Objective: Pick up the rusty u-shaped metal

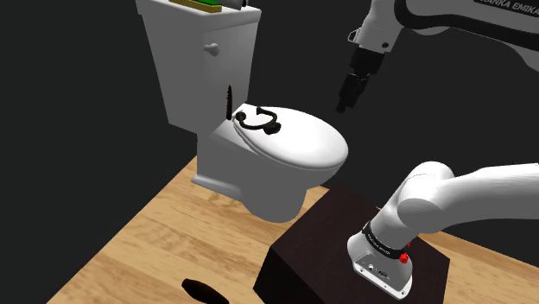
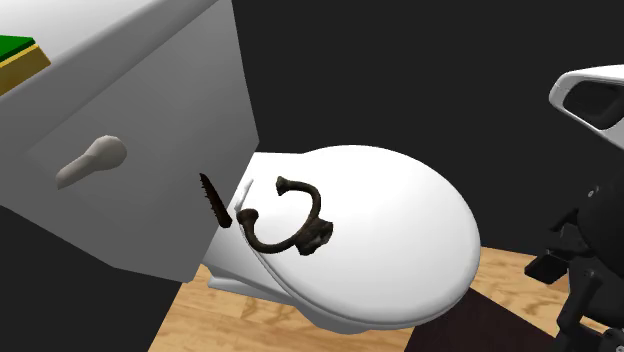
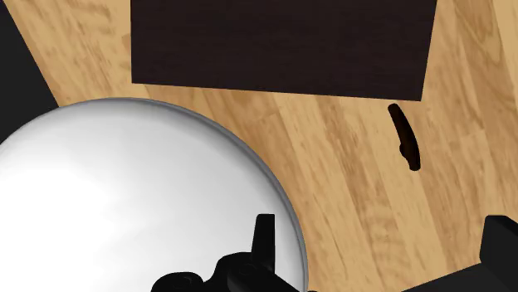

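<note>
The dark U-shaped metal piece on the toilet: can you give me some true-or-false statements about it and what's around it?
1. The dark, rusty U-shaped metal piece lies on the white toilet lid. True.
2. The black two-finger gripper clasps it. False: the gripper hangs in the air apart from it, fingers open.
3. The toilet lid is raised. False: it is shut down.
4. A thin, dark jagged strip stands between the lid and the white tank. True.
5. The floor is tiled. False: it is a light wood floor.
</note>
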`<move>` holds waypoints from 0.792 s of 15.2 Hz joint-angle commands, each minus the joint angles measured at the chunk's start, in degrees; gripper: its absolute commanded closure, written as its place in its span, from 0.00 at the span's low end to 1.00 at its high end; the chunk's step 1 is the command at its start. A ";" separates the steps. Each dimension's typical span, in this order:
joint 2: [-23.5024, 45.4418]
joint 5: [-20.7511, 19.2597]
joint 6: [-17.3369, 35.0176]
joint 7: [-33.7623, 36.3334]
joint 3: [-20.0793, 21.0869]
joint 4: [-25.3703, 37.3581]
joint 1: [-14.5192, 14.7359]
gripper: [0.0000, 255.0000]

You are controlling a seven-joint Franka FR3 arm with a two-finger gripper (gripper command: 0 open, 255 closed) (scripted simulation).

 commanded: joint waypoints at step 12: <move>21.26 -1.24 16.14 0.72 -1.81 5.18 -1.73 0.00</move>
